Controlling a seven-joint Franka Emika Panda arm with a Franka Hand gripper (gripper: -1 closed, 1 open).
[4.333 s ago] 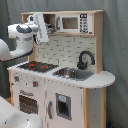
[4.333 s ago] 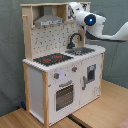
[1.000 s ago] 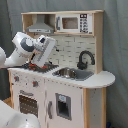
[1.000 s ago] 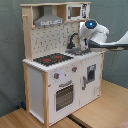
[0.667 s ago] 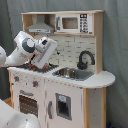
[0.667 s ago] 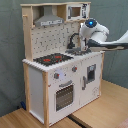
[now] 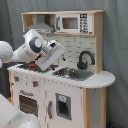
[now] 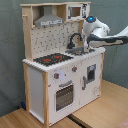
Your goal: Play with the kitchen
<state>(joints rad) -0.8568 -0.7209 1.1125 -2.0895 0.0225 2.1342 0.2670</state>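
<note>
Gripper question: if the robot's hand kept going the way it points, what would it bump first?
Probably the steel sink in the white and wood toy kitchen: the gripper tilts down above that countertop. Depth is unclear, so it could be the stovetop's edge beside it.

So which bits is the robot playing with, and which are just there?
Playing with:
- the kitchen
- its sink
- the black faucet
- the robot's gripper

Just there:
- the wooden floor
- the grey curtain

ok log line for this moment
arm: over counter | gripper: low, between stovetop and sink | faucet: untouched | kitchen: oven door shut
</note>
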